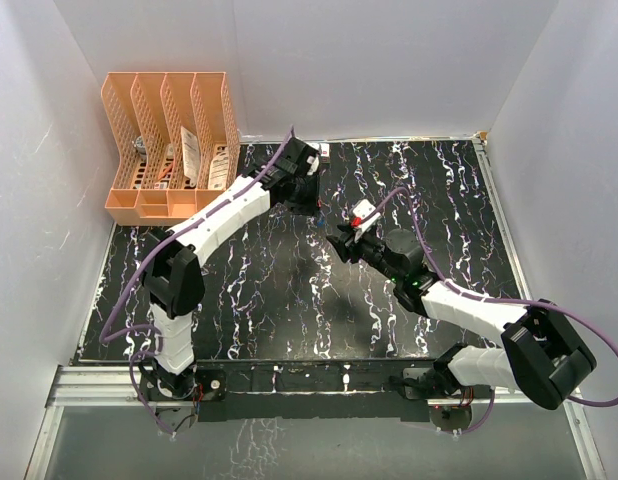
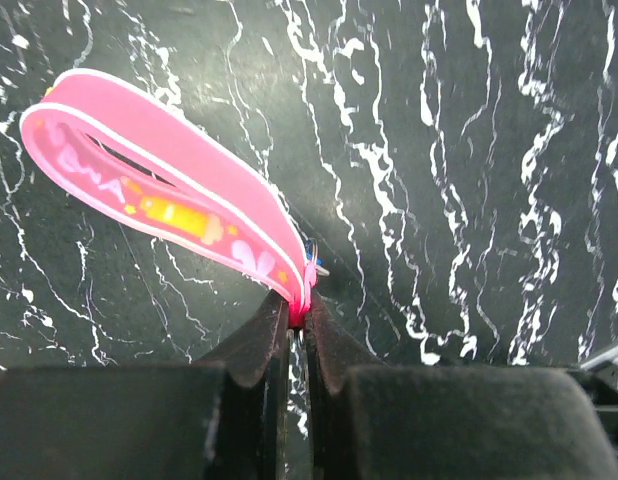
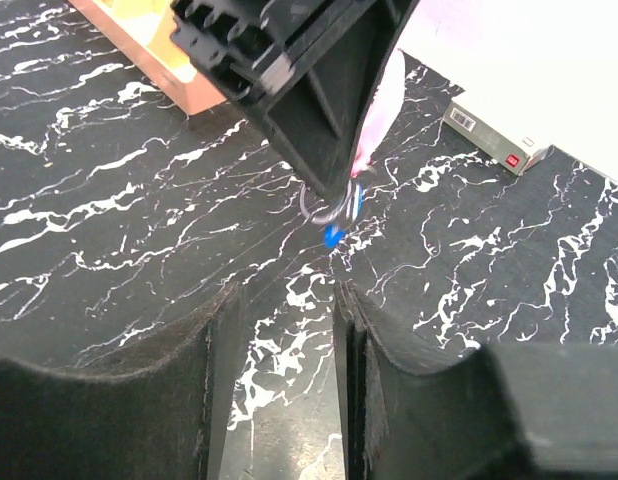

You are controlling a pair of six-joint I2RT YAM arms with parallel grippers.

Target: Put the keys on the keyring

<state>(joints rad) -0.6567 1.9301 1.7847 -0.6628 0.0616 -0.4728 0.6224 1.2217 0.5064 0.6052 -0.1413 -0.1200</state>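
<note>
Left arm stretched far across the bench [image 1: 259,290], left hand [image 2: 297,322] clamped on the keyring [image 2: 169,190] strap. Blue key [image 3: 334,236] hangs below keyring. Right arm bent, right hand [image 3: 289,300] parted, empty, just beside keyring.

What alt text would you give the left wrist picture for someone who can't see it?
A looped pink strap is pinched at one end between two black fingers, its loop reaching up and left over a black table veined with white.
</note>
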